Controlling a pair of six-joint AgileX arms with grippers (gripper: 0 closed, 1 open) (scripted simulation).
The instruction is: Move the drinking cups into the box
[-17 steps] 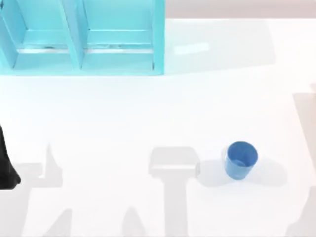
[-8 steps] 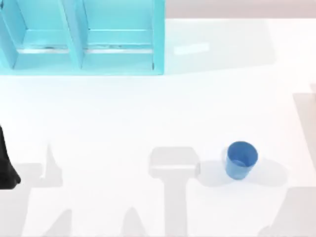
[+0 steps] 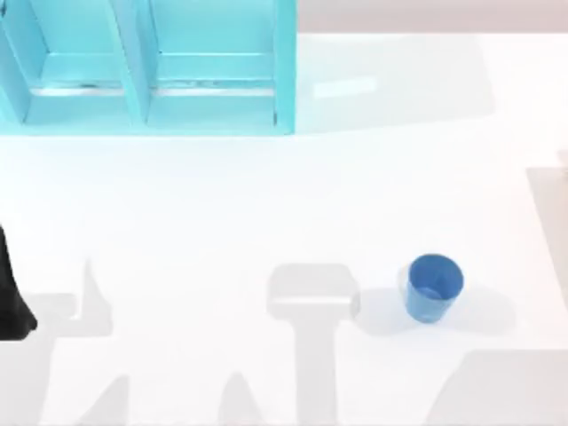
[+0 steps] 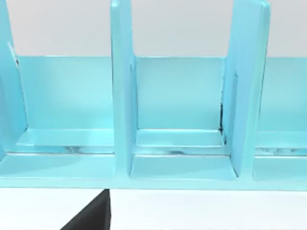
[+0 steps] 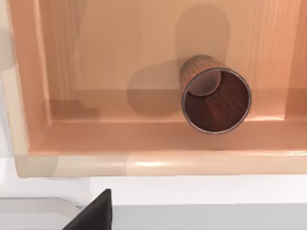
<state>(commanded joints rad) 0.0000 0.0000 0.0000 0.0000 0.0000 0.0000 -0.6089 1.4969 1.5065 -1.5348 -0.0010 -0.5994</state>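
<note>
The blue drinking cup (image 3: 434, 287) stands upright on the white table, right of the middle, with nothing touching it. In the right wrist view the reddish-brown drinking cup (image 5: 216, 98) with a dark inside stands inside the light wooden box (image 5: 144, 163), near its front wall. A dark part of my right gripper (image 5: 93, 215) shows at the picture's lower edge, outside the box and apart from that cup. My left arm (image 3: 11, 306) is parked at the table's left edge, and a dark part of my left gripper (image 4: 91, 218) faces the cyan shelf.
A cyan shelf unit (image 3: 146, 67) with open compartments (image 4: 180, 120) stands at the table's back left. Grey shadows lie across the front of the table, one broad one at the front right.
The grey shadow at the table's front right has grown and spread leftward. The blue cup and my left arm have not moved.
</note>
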